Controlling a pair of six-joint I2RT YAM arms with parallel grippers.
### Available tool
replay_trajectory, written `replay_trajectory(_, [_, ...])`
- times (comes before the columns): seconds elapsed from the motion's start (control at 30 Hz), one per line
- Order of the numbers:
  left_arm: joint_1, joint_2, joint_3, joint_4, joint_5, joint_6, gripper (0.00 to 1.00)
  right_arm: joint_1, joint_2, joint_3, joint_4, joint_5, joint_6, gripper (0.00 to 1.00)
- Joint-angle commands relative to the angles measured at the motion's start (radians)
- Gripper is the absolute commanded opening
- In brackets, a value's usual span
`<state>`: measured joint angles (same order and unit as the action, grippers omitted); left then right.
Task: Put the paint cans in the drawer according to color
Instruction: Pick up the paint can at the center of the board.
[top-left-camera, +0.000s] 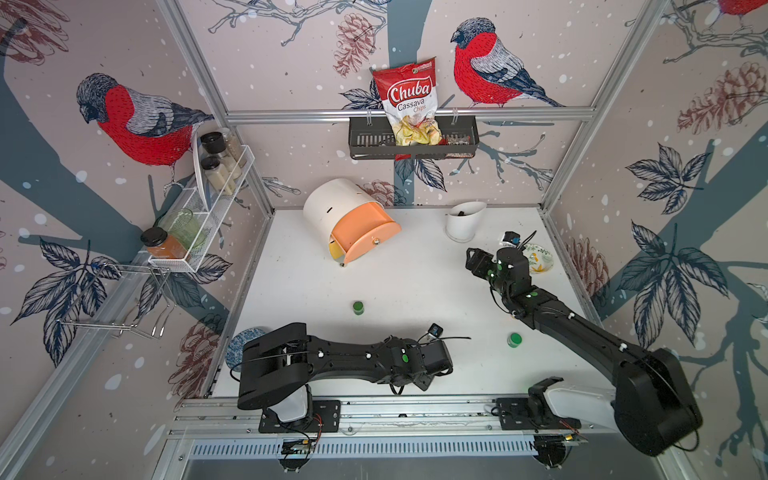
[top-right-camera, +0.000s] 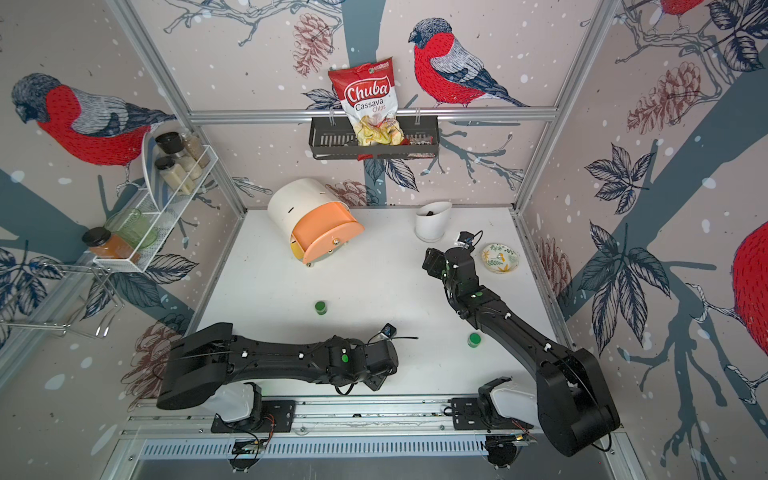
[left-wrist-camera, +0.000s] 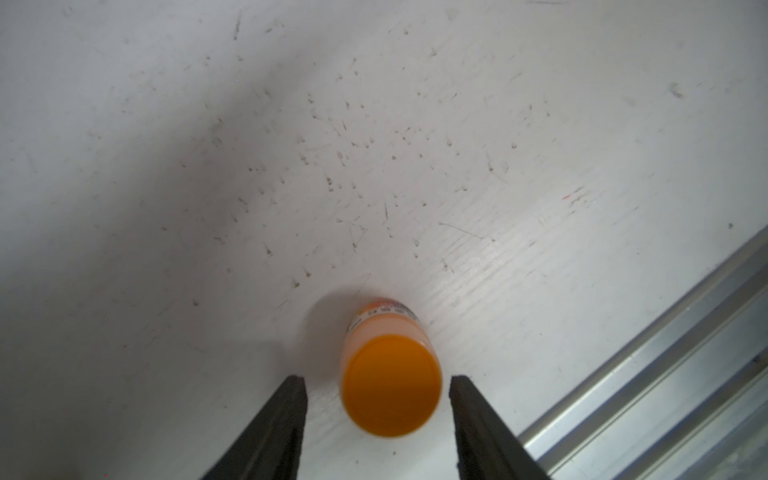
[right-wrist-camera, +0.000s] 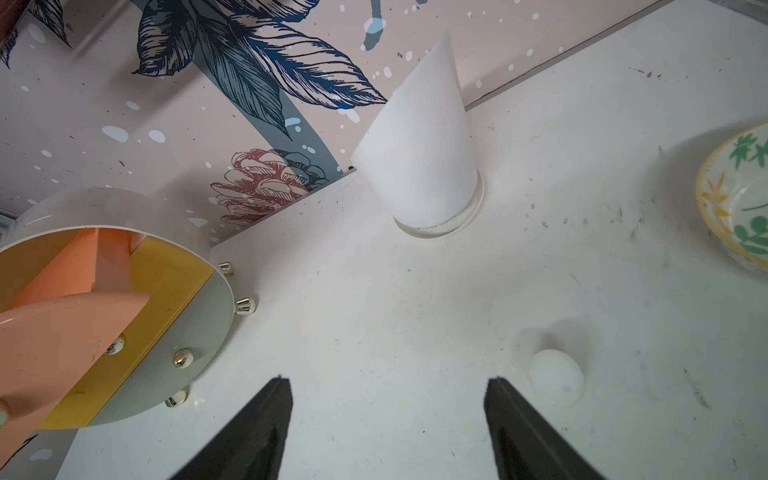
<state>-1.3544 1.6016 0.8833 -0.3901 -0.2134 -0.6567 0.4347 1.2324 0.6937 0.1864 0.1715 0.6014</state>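
1. Near the front rail (left-wrist-camera: 644, 353), the left end effector (left-wrist-camera: 377, 379) straddles an orange paint can (left-wrist-camera: 390, 386), spread, with a gap on each side.
2. Right end effector (right-wrist-camera: 388, 386) gapes empty, with a white paint can (right-wrist-camera: 556, 376) just beside it on the surface (right-wrist-camera: 415, 311).
3. Farther back, the drawer (top-left-camera: 332, 208) has its peach front pulled out. A green paint can (top-left-camera: 358, 307) stands mid-surface, and a second green paint can (top-left-camera: 514, 339) stands by the right arm.

The left arm (top-left-camera: 345, 357) and the right arm (top-left-camera: 582, 328) are matte black, built of bulky rounded links. The left gripper (left-wrist-camera: 376, 380) and the right gripper (right-wrist-camera: 388, 384) end in flat, dark, wedge-shaped fingers (right-wrist-camera: 249, 428). Just behind each gripper a round green sticker (top-left-camera: 404, 358) marks the wrist shell, and farther back small white clips (top-left-camera: 368, 356) dot the forearm. A thin black cable (top-left-camera: 453, 338) and a small blue-faced module (top-left-camera: 434, 331) sit beside the wrist. Farthest from the gripper, a white housing (top-left-camera: 291, 405) stands on a black screwed plate (top-left-camera: 328, 415).
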Motion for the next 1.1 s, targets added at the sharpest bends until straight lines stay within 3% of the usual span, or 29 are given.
replay_trajectory(0.0, [-0.003,0.008,0.006,0.037,0.01,0.009,0.53,-0.003,0.003,0.001,0.029,-0.02,0.005,0.78])
replay_trajectory(0.47, [0.005,0.032,0.019,0.06,0.029,0.013,0.43,-0.007,-0.001,-0.002,0.027,-0.027,0.006,0.78])
replay_trajectory(0.73, [0.021,0.03,0.019,0.053,0.026,0.017,0.46,-0.011,-0.002,-0.003,0.025,-0.032,0.009,0.78])
replay_trajectory(1.07, [0.043,0.009,0.051,0.029,0.034,0.048,0.27,-0.012,-0.005,-0.003,0.025,-0.032,0.01,0.78])
